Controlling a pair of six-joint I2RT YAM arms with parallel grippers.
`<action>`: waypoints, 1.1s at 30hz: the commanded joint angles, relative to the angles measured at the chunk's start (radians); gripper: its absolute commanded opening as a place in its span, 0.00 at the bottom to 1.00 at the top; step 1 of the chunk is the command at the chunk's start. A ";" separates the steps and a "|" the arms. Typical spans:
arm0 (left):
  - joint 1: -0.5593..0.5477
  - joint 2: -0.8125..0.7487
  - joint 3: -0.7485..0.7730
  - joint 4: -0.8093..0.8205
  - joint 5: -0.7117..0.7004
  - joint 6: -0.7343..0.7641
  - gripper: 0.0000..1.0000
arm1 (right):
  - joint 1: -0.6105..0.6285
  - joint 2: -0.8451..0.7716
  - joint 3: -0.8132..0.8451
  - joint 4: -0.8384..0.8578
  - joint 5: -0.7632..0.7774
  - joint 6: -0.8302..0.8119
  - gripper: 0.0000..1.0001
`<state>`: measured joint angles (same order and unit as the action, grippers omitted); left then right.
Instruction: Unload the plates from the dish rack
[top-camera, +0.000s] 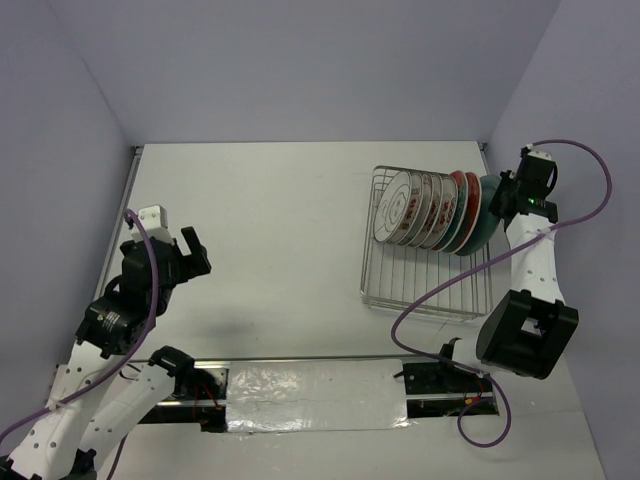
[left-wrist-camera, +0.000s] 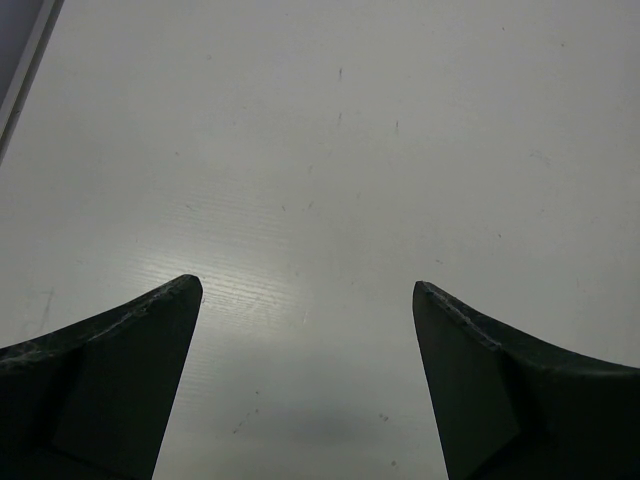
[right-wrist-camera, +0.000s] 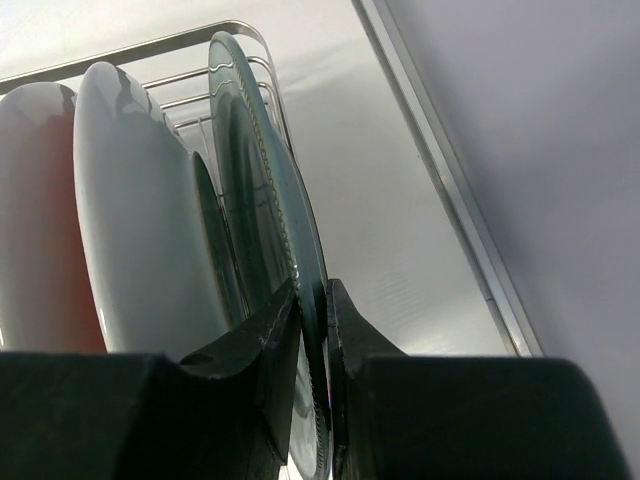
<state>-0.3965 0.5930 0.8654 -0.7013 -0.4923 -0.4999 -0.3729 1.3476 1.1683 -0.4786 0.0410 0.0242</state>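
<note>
The silver wire dish rack (top-camera: 425, 290) stands at the right of the table with several plates on edge in a row: white patterned plates (top-camera: 405, 207) at the left, red ones (top-camera: 466, 205) behind them, and a teal-green plate (top-camera: 488, 222) last at the right end. My right gripper (top-camera: 503, 195) is shut on the rim of the teal-green plate (right-wrist-camera: 265, 200), one finger on each face. White plate backs (right-wrist-camera: 140, 230) stand to its left, with the rack's wire (right-wrist-camera: 180, 45) behind them. My left gripper (top-camera: 190, 250) is open and empty over bare table at the left; in the left wrist view (left-wrist-camera: 308, 290) tabletop shows, with the edge rail and grey wall at the upper left corner.
A raised rail (right-wrist-camera: 450, 190) runs along the table's right edge, close beside the rack. Grey walls enclose the table at the back and both sides. A foil-covered strip (top-camera: 310, 395) lies along the near edge between the arm bases.
</note>
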 joint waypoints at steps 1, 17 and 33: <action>-0.007 0.002 0.000 0.046 0.006 0.012 0.99 | 0.006 -0.059 0.030 0.063 -0.007 0.026 0.00; -0.007 0.031 0.003 0.043 0.003 0.011 1.00 | 0.049 -0.116 0.264 -0.020 0.211 0.052 0.00; -0.007 0.048 0.007 0.036 -0.005 0.008 1.00 | 0.175 -0.096 0.834 -0.264 0.347 0.014 0.00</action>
<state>-0.3981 0.6376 0.8654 -0.7017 -0.4923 -0.5003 -0.2344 1.3148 1.8332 -0.8062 0.3565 0.0357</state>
